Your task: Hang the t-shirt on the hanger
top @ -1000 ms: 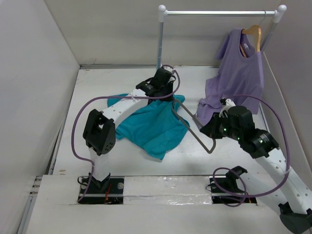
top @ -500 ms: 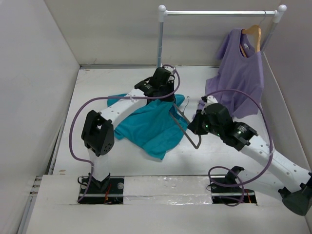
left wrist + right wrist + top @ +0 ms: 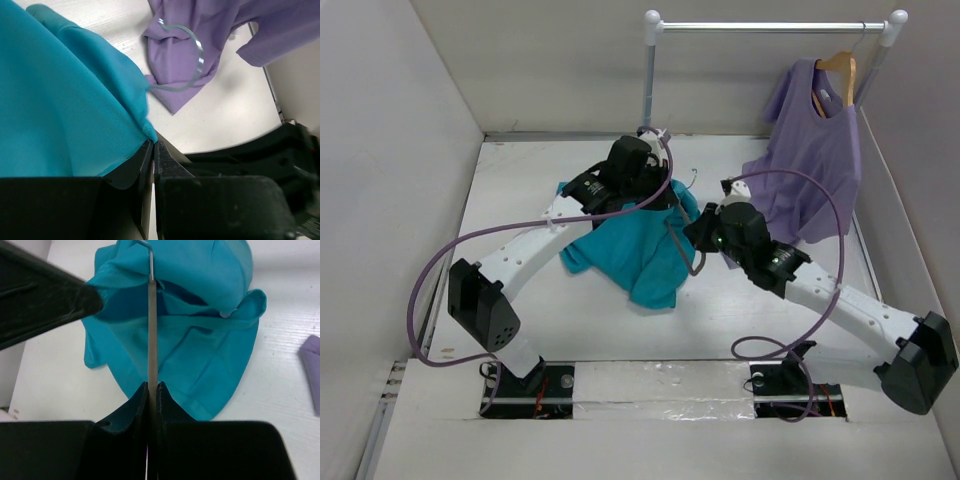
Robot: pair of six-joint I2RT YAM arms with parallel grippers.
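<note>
The teal t-shirt (image 3: 638, 250) lies bunched mid-table, its far edge lifted. My left gripper (image 3: 660, 195) is shut on that edge, with the cloth pinched at the fingertips in the left wrist view (image 3: 152, 141). My right gripper (image 3: 698, 232) is shut on the grey hanger (image 3: 686, 256), just right of the shirt. In the right wrist view my right gripper (image 3: 152, 386) clamps a straight bar of the hanger (image 3: 151, 330), which runs into the opened t-shirt (image 3: 200, 355). The hanger's hook (image 3: 192, 60) shows past the shirt's edge, over the purple cloth.
A purple short-sleeved top (image 3: 810, 160) hangs from a wooden hanger (image 3: 842, 68) on the metal rail (image 3: 770, 25) at the back right, its hem resting on the table (image 3: 205, 30). The rail's post (image 3: 648, 80) stands behind my left gripper. Walls close both sides.
My right arm has swung left and farther in, carrying the hanger up to the shirt. My left arm has stretched out and lifted the shirt's far edge, bunching the cloth.
</note>
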